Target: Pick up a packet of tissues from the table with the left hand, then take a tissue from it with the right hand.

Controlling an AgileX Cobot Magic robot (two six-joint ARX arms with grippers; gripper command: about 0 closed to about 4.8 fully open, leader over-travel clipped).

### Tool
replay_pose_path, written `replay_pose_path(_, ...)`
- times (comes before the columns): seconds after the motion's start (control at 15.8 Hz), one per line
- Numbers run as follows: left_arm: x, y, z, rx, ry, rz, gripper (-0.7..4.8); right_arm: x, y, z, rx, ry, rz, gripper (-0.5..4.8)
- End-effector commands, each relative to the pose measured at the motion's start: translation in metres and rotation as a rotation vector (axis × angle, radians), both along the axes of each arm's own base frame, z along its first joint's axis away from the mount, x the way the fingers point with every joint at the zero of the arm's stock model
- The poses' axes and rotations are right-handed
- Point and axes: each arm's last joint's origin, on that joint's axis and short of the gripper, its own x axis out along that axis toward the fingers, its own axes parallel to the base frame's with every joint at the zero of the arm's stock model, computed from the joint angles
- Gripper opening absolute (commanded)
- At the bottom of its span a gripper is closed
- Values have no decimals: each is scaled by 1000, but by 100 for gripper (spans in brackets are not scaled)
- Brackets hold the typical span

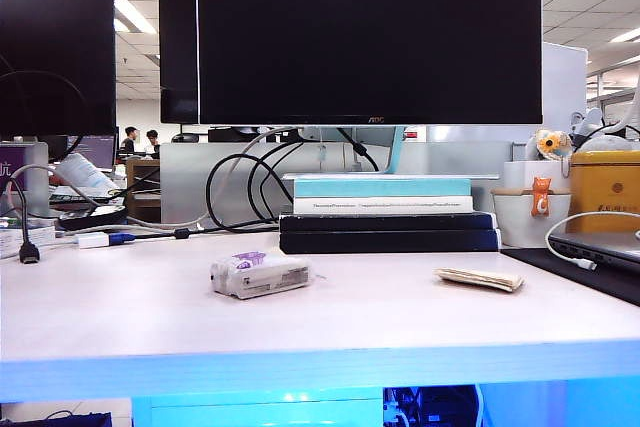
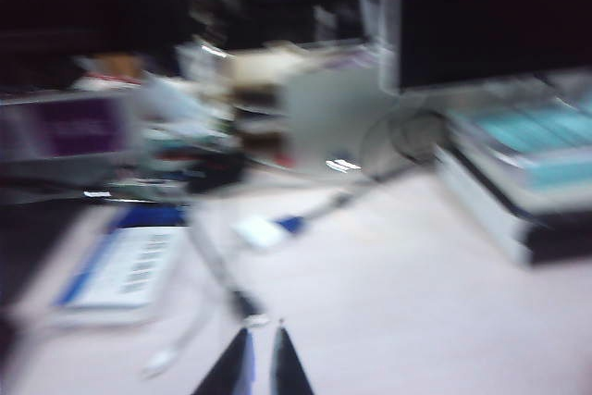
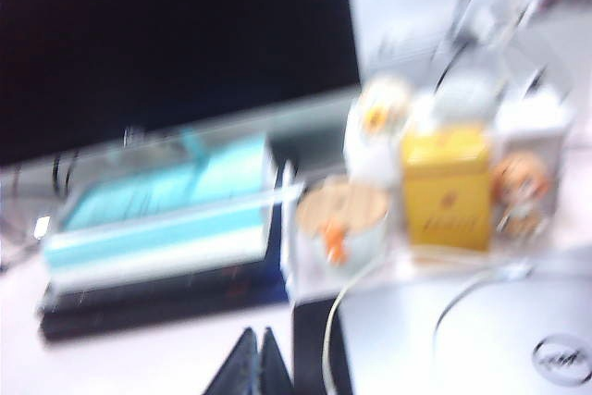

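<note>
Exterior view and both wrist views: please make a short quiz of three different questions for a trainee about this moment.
1. True or false: the pack lies on the table with no pincer touching it.
2. Which lies further right in the exterior view: A the pack, B the tissue?
3. Fill in: the fingertips of the left pincer and of the right pincer stand nearly ____.

Key
1. True. Neither arm shows in the exterior view, and the pack rests alone.
2. B. The tissue lies flat, apart from the pack, near the laptop.
3. Together. Each wrist view shows two dark tips close side by side, holding nothing; both views are blurred.
</note>
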Motion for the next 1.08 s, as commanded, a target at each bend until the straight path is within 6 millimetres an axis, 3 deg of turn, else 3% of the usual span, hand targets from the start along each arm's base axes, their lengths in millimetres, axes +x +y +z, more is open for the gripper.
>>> replay_pose_path(0.06,-25,-1,-9,-26,-96,61,-5,-16,0,-15,27,-83,-57,-3)
replay_pose_path(0.19,-35,-2,-14,-86,-128,75,-5,-27,0,-37,65,-126,-79,-3)
replay_pose_path(0.25,-31,-2,-37,-119,39,83,-5,-34,3,-92,174,-158,-36,-3)
replay_pose_path(0.57,-20,1,-75,-129,153,123,-5,-31,11,-108,73,20,-71,-1)
replay_pose_path(0.76,-17,1,-86,-126,182,141,-5,-31,11,-116,71,99,-80,-1)
replay_pose_path(0.82,-13,3,-105,-115,219,195,-5,-31,11,-118,73,120,-82,-1)
replay_pose_path(1.08,-13,3,-105,-131,214,183,27,-32,11,-120,69,148,-77,-1)
